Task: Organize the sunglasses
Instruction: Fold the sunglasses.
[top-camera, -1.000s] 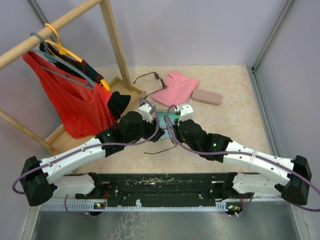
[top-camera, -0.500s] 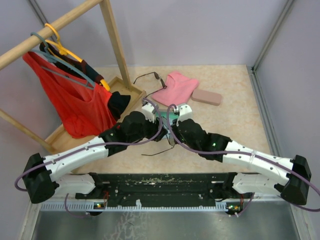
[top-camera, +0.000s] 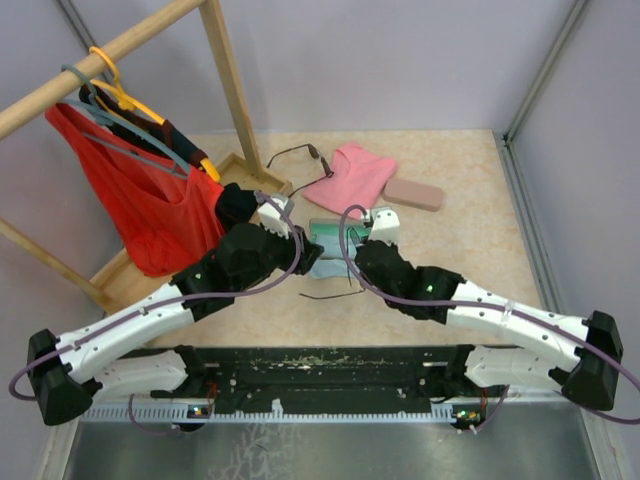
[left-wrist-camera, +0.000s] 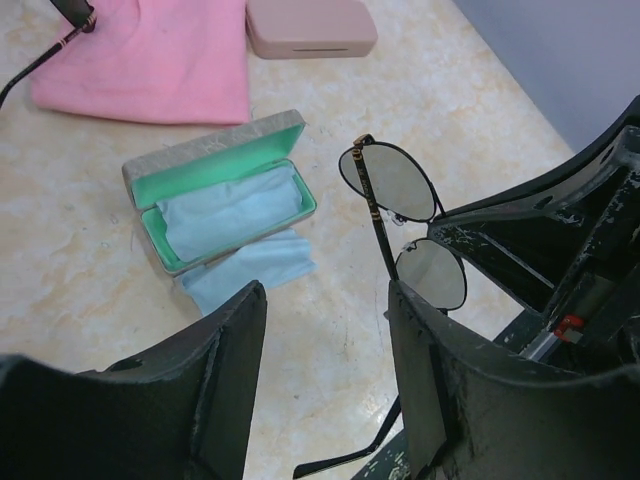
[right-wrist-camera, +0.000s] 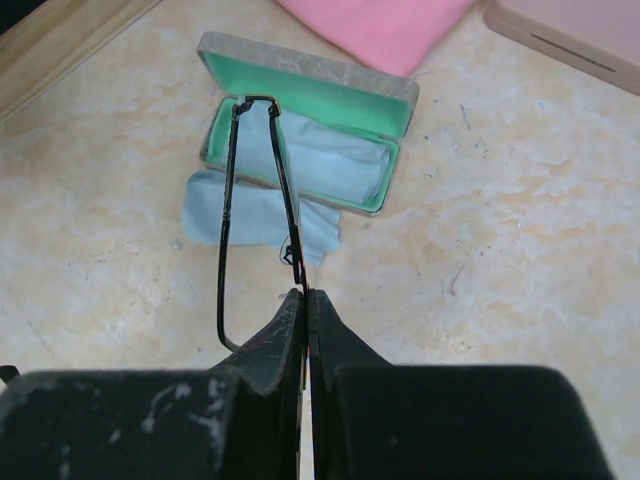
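My right gripper (right-wrist-camera: 306, 296) is shut on the frame of one pair of dark wire sunglasses (right-wrist-camera: 231, 200) and holds it upright, just in front of the open grey case with green lining (right-wrist-camera: 310, 120). The left wrist view shows the lenses (left-wrist-camera: 392, 182) standing on edge, with one arm hanging down. My left gripper (left-wrist-camera: 325, 340) is open and empty, left of the glasses and near the case (left-wrist-camera: 215, 190). A second pair of sunglasses (top-camera: 300, 152) lies at the back beside the pink cloth (top-camera: 352, 175). A light-blue cloth (right-wrist-camera: 330, 160) lies in the case and another (right-wrist-camera: 255, 215) in front of it.
A closed pink case (top-camera: 414, 193) lies right of the pink cloth. A wooden clothes rack (top-camera: 235, 90) with hangers and a red garment (top-camera: 140, 200) stands at the back left on a wooden base (top-camera: 245, 175). Grey walls enclose the table.
My left gripper has drawn back to the left, away from the sunglasses and the right gripper. My right gripper still holds the glasses by the case.
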